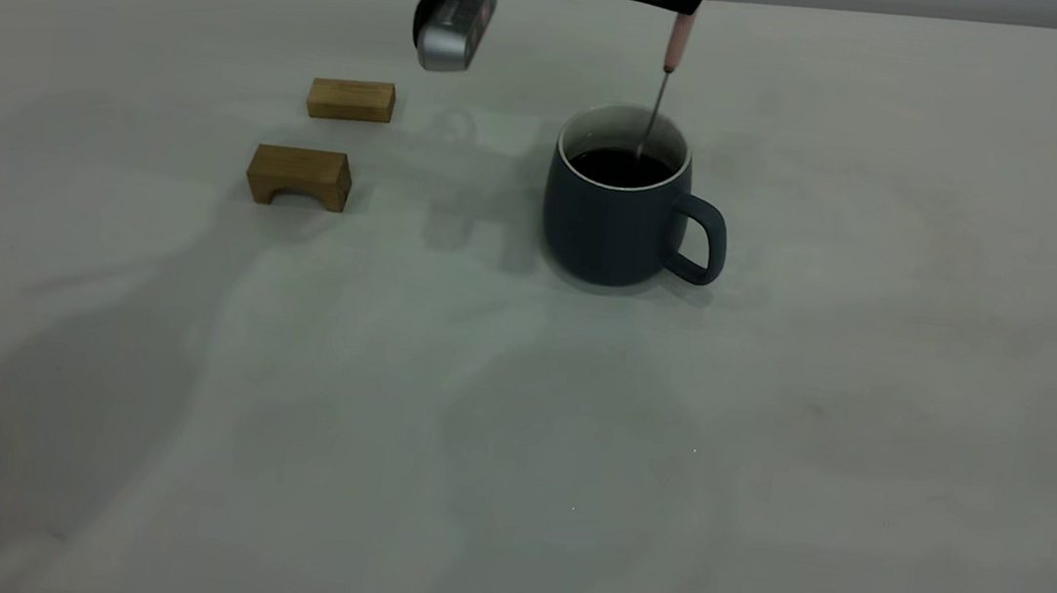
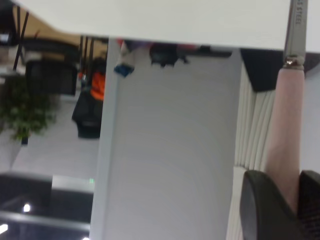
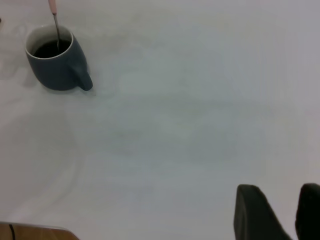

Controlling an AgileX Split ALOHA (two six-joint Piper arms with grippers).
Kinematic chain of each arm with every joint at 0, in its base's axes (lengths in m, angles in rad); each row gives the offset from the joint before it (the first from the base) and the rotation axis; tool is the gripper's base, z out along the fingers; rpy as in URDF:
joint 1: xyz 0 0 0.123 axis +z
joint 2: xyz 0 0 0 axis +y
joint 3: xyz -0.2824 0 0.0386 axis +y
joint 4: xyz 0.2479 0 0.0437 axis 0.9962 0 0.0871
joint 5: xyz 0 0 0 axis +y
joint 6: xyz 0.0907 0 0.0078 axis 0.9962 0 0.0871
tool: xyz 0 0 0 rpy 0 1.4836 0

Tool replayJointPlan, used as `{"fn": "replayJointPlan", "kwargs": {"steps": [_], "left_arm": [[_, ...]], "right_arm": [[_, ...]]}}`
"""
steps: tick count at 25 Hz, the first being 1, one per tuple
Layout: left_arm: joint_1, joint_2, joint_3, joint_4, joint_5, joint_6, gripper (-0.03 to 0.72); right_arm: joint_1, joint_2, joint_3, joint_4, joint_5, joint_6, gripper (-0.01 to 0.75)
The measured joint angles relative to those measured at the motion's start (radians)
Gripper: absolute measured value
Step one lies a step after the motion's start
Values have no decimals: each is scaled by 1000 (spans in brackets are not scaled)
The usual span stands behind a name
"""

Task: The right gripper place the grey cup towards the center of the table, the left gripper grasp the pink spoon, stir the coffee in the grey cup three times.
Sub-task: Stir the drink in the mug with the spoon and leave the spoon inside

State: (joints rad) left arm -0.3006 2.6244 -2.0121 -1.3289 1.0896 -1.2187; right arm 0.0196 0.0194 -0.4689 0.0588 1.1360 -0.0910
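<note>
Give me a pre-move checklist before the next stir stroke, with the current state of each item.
1. Left gripper jaws shut on pink spoon: ok.
2. Spoon tip down in the coffee: ok.
3. Grey cup upright on the table: ok.
4. Right gripper away from the cup, holding nothing: ok.
5. Wooden blocks apart from the cup: ok.
6. Stirs done so far: cannot tell.

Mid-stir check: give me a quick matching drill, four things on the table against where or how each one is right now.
Things:
1. pink spoon
2. grey cup
3. arched wooden block
4. right claw

States:
a. standing on the table, holding coffee
b. open, away from the cup
c. held upright by the left claw, tip in the coffee
d. left of the cup

Pairs: 1-c, 2-a, 3-d, 4-b
</note>
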Motion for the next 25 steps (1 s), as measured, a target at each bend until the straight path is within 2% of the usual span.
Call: {"fn": "replayJointPlan", "kwargs": {"steps": [5, 8, 15, 21, 25], "left_arm": [[-6, 11, 0, 7, 16, -132, 177], [-9, 8, 0, 61, 13, -197, 177], [-9, 5, -44, 210, -53, -159, 177], [-9, 21, -50, 115, -57, -20, 177], [-13, 52, -50, 18, 6, -15, 177]], "right_arm": [[0, 0, 0, 0, 0, 0, 243], [0, 0, 0, 0, 0, 0, 243], [0, 0, 0, 0, 0, 0, 243], [0, 0, 0, 0, 0, 0, 243], [0, 0, 0, 0, 0, 0, 243]]}}
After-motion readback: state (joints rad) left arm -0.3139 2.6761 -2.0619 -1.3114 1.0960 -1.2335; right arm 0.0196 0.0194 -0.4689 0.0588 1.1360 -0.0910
